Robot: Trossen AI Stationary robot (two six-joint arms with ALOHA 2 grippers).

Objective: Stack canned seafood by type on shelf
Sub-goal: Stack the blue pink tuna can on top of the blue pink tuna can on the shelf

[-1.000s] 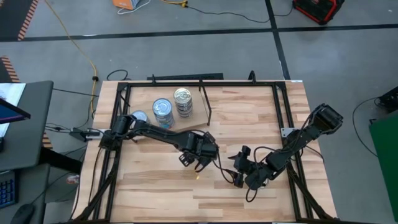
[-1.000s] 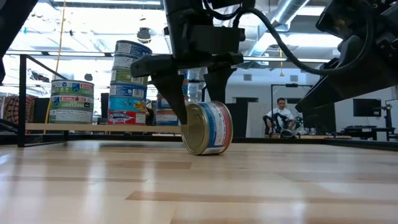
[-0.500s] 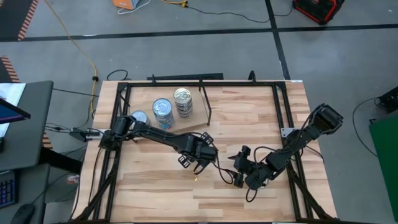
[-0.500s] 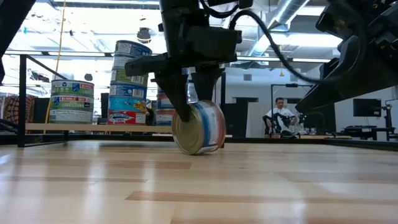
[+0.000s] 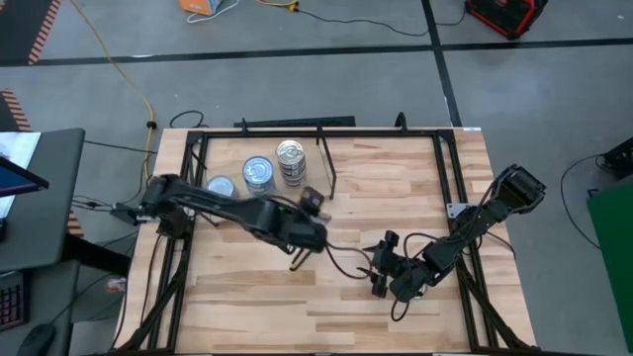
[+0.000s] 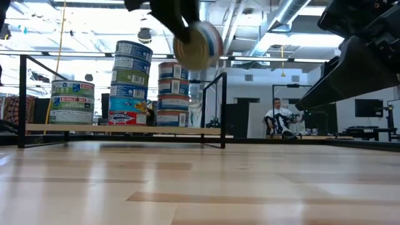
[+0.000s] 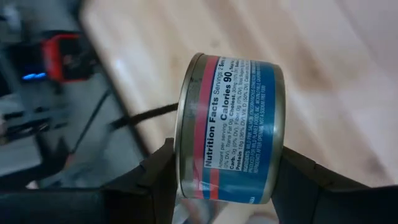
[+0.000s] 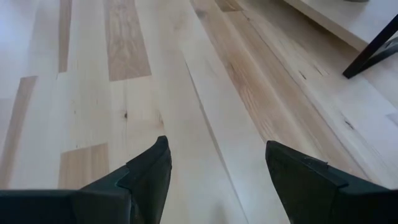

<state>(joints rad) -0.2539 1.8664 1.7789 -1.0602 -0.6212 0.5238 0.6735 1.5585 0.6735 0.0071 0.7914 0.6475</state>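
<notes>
- Done so far, judging by the low view: three stacks of tins (image 6: 128, 84) stand on the shelf (image 6: 119, 129). One is short, one tall, and a third sits beside the black rod (image 6: 224, 109). From above they show as three lids in a row.
- In hand: the left gripper (image 7: 230, 186) has its fingers (image 7: 155, 177) clamped on the two flat faces of a blue-and-red labelled tin (image 7: 233, 127). The tin is turned on edge between them, lifted well clear of the table (image 6: 200, 187).
- In the low view this held tin hangs high, above the tops of the stacks and just beside the third one.
- The right gripper (image 8: 214, 174) waits low over bare table with its fingers apart and nothing between them, well away from the shelf.
- Left to do, as I judge it: bring the held tin flat and set it on the stack of its own type. No other loose tins show on the table, so this may be among the last.
</notes>
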